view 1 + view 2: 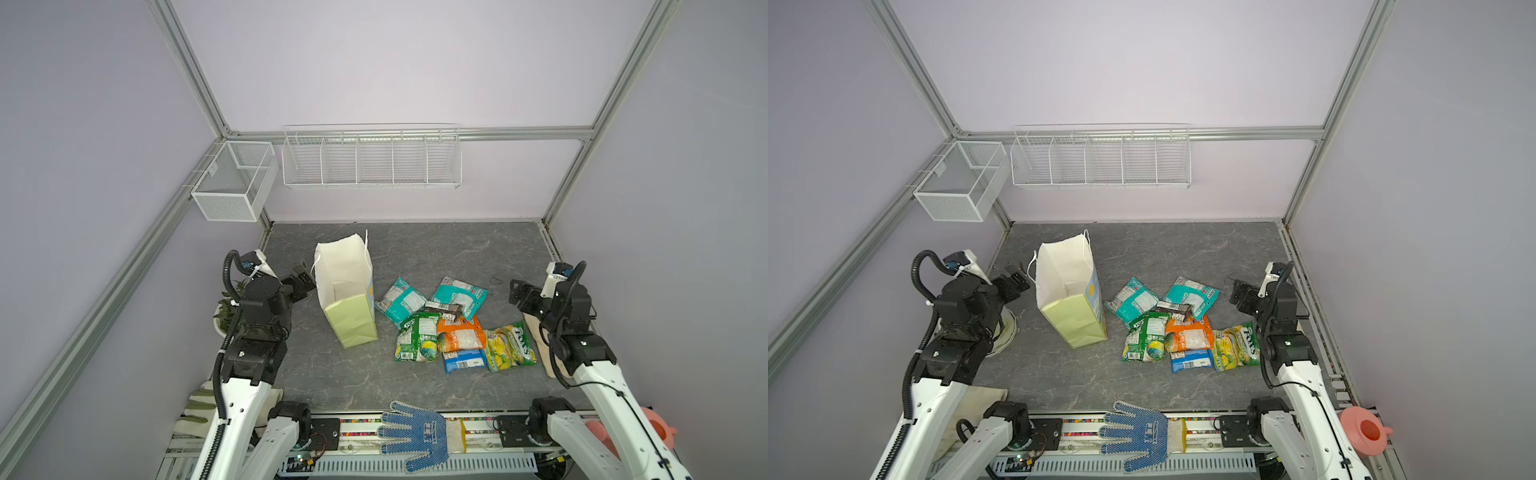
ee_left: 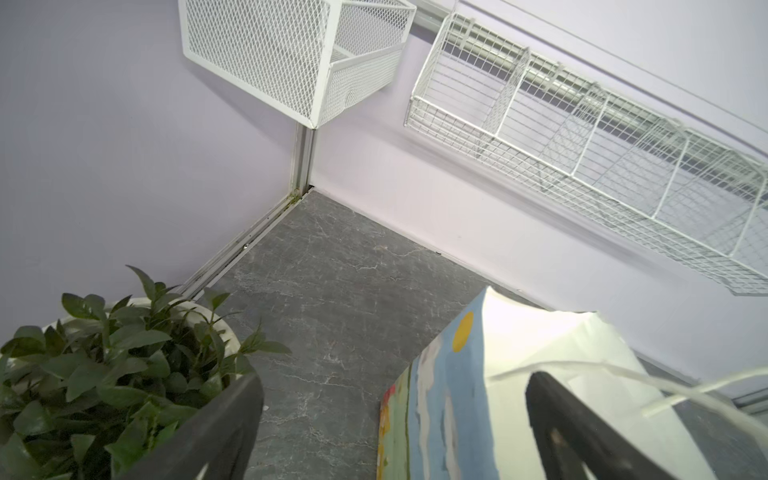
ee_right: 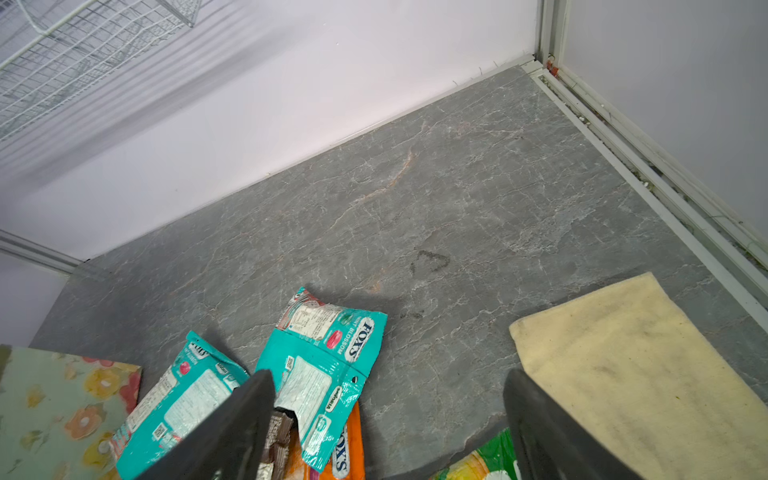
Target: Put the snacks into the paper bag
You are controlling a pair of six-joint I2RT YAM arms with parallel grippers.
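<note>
Grey marbled counter (image 1: 415, 249) under pale lilac walls carries everything. The paper bag (image 1: 347, 286) stands upright on it with its mouth open, left of the middle in both top views. The snacks (image 1: 449, 324) lie in a loose, overlapping heap just to the bag's right, and none is in the bag yet.

The right arm (image 1: 569, 307) is the nearer one to the heap. Its jaws stand wide apart and empty, beside the heap's far right corner, pointing toward the back wall. The closest piece is a teal packet (image 3: 324, 365), partly behind one jaw's tip in the right wrist view. Its long axis runs roughly away from the camera, so the jaws would likely span its narrower width. A cream cloth (image 3: 623, 365) lies beneath the other jaw.

The left arm (image 1: 266, 303) has its jaws fully apart and empty too, just beside the bag's outer wall — whether they touch it I cannot tell. From the heap, the bag lies on the side away from the right arm.
</note>
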